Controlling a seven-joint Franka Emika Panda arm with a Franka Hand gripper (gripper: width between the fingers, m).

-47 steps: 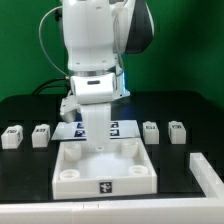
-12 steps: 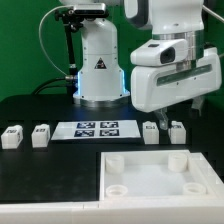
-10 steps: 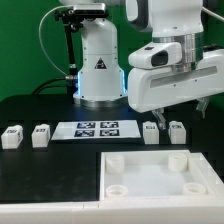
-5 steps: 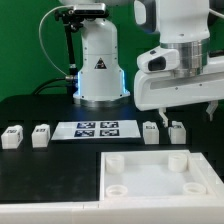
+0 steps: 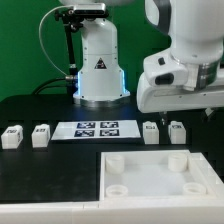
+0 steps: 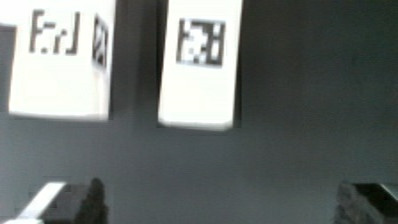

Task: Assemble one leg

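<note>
Four small white legs with marker tags stand in a row on the black table. Two (image 5: 12, 136) (image 5: 41, 134) are at the exterior view's left and two (image 5: 151, 132) (image 5: 177, 131) at its right. My gripper (image 5: 186, 110) hovers above the right pair, open and empty. In the wrist view two legs (image 6: 63, 60) (image 6: 205, 65) lie side by side beyond my gripper (image 6: 222, 205). Its dark fingertips (image 6: 71, 200) are spread wide with only bare table between them. The large white square panel (image 5: 150, 190) with round corner sockets lies in front.
The marker board (image 5: 97, 129) lies flat between the two pairs of legs. The robot's base (image 5: 98, 65) stands behind it, with cables at the back left. The panel fills the front right of the table.
The arm has left the panel, which now lies further front right. Over the last second my gripper has drifted toward the exterior view's right, above the right pair of legs, still open.
</note>
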